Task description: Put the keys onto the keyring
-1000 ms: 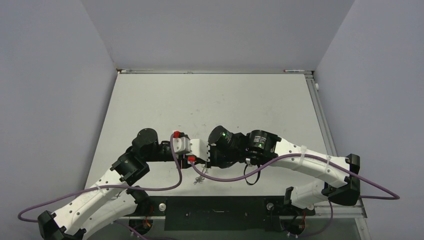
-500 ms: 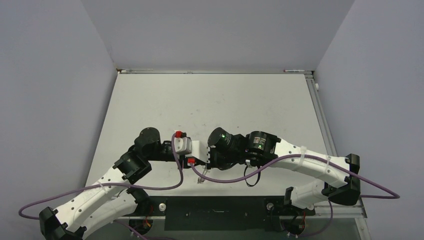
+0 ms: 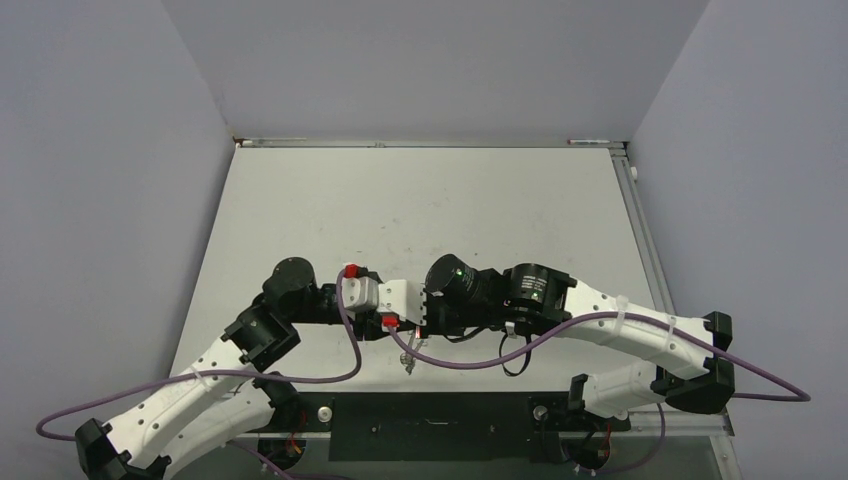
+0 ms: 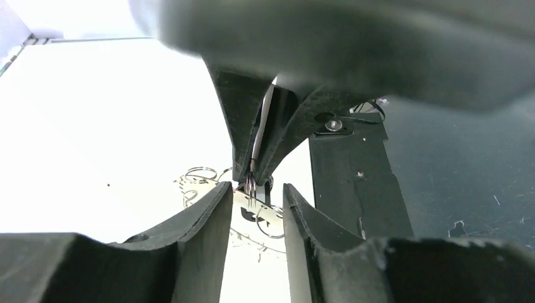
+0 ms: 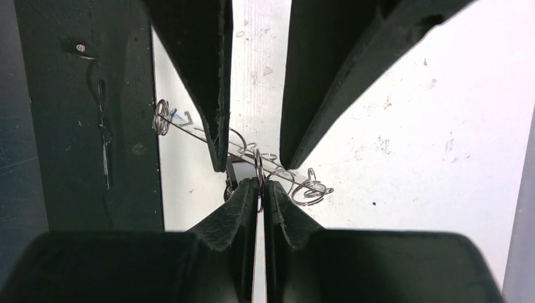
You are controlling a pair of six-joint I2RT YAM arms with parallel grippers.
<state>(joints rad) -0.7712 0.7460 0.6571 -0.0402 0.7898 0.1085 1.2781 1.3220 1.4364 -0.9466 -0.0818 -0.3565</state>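
Keyring point(image 5: 258, 165) lies between left hand point(image 4: 255, 196) and right hand point(image 5: 257, 187).

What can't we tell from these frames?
- Tiny silver key with black head: not identifiable. Top view, the wrists cover it; wrist views, fingers crowd the spot.
- Wide grey metal keyring with wire loops: partly hidden behind fingers in both wrist views; a speck in the top view.
- Left gripper: jaws apart; contact with the keyring unclear.
- Right gripper: shut on a loop; which one, too small.
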